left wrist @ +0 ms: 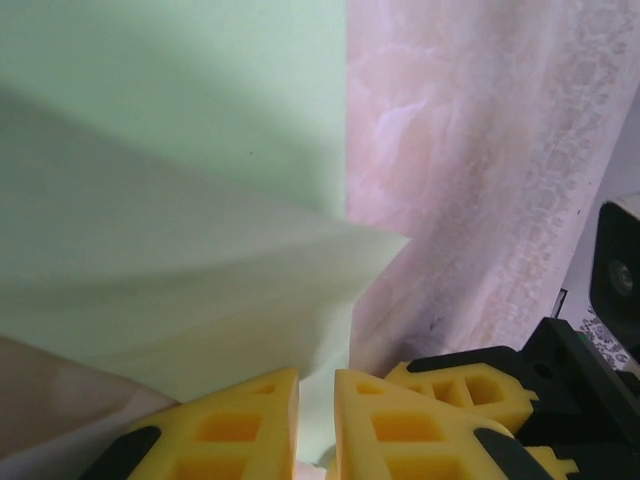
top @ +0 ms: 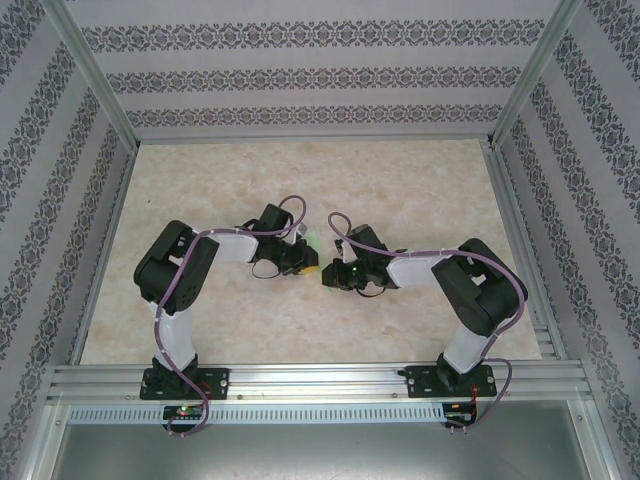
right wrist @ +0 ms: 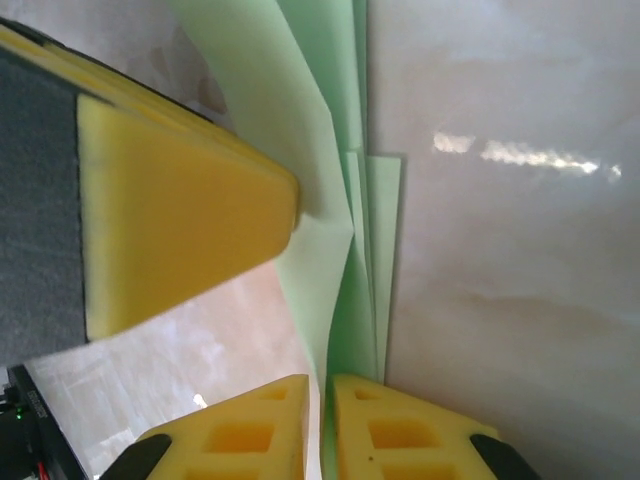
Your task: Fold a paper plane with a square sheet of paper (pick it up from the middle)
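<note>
Folding looked about midway: the paper [right wrist: 340, 190] showed several layers running toward 12 o'clock, no dart yet; left gripper [left wrist: 316, 400] and right gripper [right wrist: 320, 400] both stood part open at it.

Top view high, looking down at table [top: 300, 180], wrist views close, sharing paper [left wrist: 150, 200]

Bench notes: my table [top: 300, 170] has a pale marble-look top under bright glare. Striped, patterned walls [top: 320, 75] stand on three sides, and aluminium rails [top: 300, 380] edge it.
</note>
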Controlling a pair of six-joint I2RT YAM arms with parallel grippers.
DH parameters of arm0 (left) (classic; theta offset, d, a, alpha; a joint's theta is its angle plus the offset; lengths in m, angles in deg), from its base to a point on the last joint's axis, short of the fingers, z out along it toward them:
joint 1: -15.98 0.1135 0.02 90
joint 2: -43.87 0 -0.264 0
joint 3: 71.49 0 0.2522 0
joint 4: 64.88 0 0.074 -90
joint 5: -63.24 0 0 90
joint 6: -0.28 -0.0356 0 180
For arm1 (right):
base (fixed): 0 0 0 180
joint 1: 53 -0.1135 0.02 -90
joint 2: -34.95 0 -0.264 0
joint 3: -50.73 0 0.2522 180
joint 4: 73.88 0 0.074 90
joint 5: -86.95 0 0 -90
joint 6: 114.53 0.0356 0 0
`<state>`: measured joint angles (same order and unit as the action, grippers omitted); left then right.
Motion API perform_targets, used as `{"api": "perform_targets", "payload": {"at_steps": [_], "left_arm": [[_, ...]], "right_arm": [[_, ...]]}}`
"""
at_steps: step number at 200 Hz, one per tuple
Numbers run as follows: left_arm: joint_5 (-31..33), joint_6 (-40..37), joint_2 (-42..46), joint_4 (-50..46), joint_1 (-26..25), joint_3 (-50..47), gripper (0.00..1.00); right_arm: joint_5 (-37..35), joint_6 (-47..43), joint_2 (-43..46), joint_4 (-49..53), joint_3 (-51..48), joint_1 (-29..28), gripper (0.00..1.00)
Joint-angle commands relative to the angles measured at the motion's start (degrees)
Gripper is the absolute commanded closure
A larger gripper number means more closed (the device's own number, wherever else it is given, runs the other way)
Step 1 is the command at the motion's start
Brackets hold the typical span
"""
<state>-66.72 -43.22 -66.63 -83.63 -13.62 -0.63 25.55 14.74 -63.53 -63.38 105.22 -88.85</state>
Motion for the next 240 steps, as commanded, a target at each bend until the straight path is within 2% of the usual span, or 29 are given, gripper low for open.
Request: {"api": "perform_targets", "payload": {"at_steps": [1,39,90,129,160,192,240], "left_arm": [[4.37,-1.41,-1.82,-3.22,-0.49,1.41,0.82],[5.59,-1.5,-2.15,-4.63,-0.46,1.53,0.83],[6.22,-1.61,-2.44,-5.39,-0.5,1.7,0.83],[6.13,-1.76,-2.53,-5.85,-0.45,1.79,0.83],[6.12,-1.85,-2.66,-5.93,-0.45,1.92,0.83],[6.05,-1.85,-2.73,-5.91,-0.49,1.91,0.83],[5.84,-2.02,-2.85,-6.18,-0.5,2.05,0.84]], "right_arm": [[-0.6,-1.2,1.67,4.82,-1.57,0.4,0.85],[-0.89,-1.09,2.94,5.6,-3.61,0.33,0.88],[-2.64,-1.56,0.37,8.3,-2.99,-0.33,0.93],[-5.27,-1.46,8.35,11.28,-1.69,-0.35,0.81],[-5.92,-2.67,12.14,13.73,1.18,-0.74,0.79],[-3.77,-3.54,8.16,13.44,5.44,-2.51,0.84],[-2.19,-3.96,0.94,11.66,8.83,-2.66,0.86]]}}
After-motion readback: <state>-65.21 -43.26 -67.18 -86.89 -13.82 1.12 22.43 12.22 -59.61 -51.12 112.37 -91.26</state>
